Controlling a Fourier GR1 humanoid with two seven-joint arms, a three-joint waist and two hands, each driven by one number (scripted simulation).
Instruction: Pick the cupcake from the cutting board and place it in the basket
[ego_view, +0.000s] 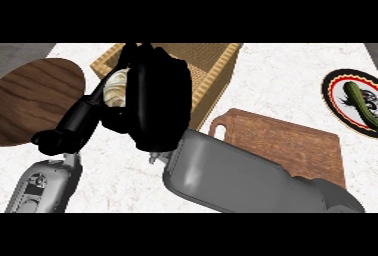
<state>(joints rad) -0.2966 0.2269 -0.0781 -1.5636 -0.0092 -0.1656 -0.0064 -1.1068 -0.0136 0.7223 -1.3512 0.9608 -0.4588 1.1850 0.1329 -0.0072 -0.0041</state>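
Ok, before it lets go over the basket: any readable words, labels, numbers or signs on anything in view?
None can be read.
Plate at the right edge: a patterned rim, no lettering, under a green vegetable.
Left forearm: small dark panel markings, too small to read.
Basket, cutting board, cupcake in the right hand: no text.

We see a woven wicker basket (214, 67), a reddish wood-grained board (295, 145) and a darker round wooden slab (33, 100) on a white marbled counter (280, 75). The right hand (159, 100) looks glossy black, its forearm (244, 182) smooth grey. The plate (353, 100) looks glazed, and the cupcake (117, 90) has creamy frosting.
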